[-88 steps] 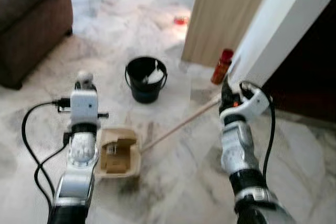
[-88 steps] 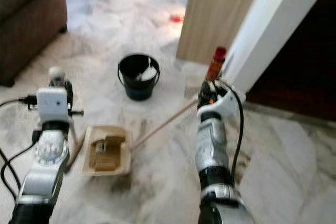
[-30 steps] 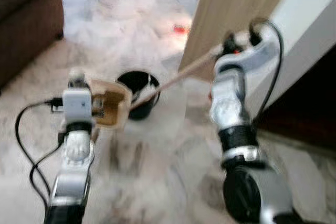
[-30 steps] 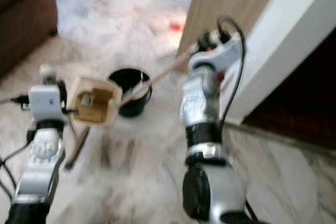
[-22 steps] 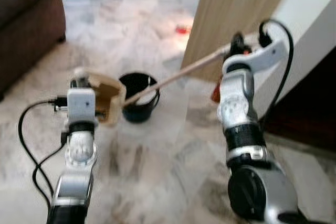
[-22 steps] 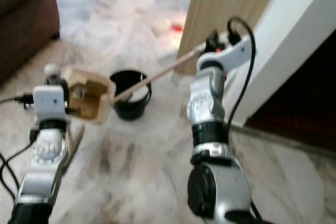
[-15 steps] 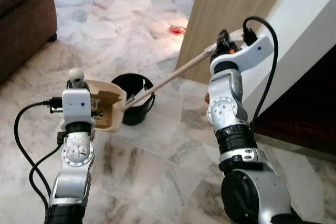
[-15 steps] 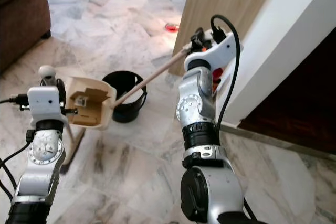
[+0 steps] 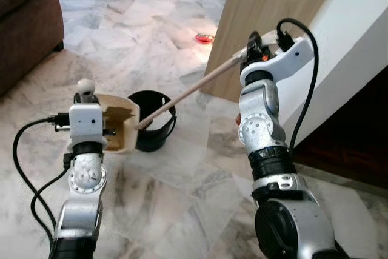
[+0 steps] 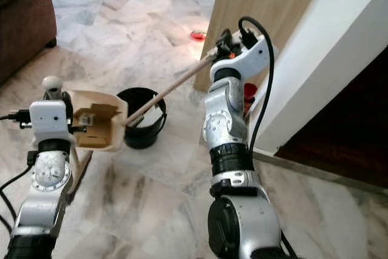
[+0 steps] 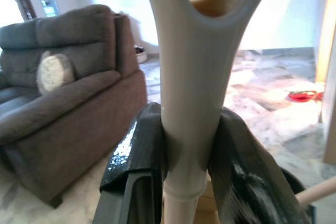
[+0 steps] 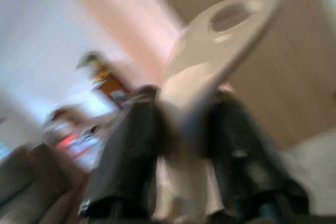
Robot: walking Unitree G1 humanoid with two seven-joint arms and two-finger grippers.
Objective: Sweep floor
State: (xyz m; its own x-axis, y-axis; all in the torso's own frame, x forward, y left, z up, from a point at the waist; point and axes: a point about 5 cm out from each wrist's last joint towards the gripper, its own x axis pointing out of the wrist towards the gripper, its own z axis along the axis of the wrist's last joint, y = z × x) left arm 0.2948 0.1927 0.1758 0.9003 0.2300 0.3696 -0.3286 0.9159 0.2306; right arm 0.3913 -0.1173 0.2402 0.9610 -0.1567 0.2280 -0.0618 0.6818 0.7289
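Beige plastic dustpan (image 9: 120, 130) hangs tipped beside the black bucket (image 9: 153, 121), its handle (image 11: 190, 87) clamped in the left end effector (image 11: 191, 153). The right end effector (image 12: 184, 145) grips the broom handle (image 9: 188, 92), raised near the wooden panel (image 9: 273, 10). Open marble floor (image 9: 163, 192) lies ahead, bounded by the brown sofa (image 9: 27, 22); the right wrist view is blurred.

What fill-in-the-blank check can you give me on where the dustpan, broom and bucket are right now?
1. The left gripper holds the beige ___ by its handle.
2. The right gripper is shut on the handle of the ___.
3. The dustpan is raised beside the black ___.
4. Near the wooden panel, a small ___ object lies on the marble floor.

Missing words: dustpan; broom; bucket; red
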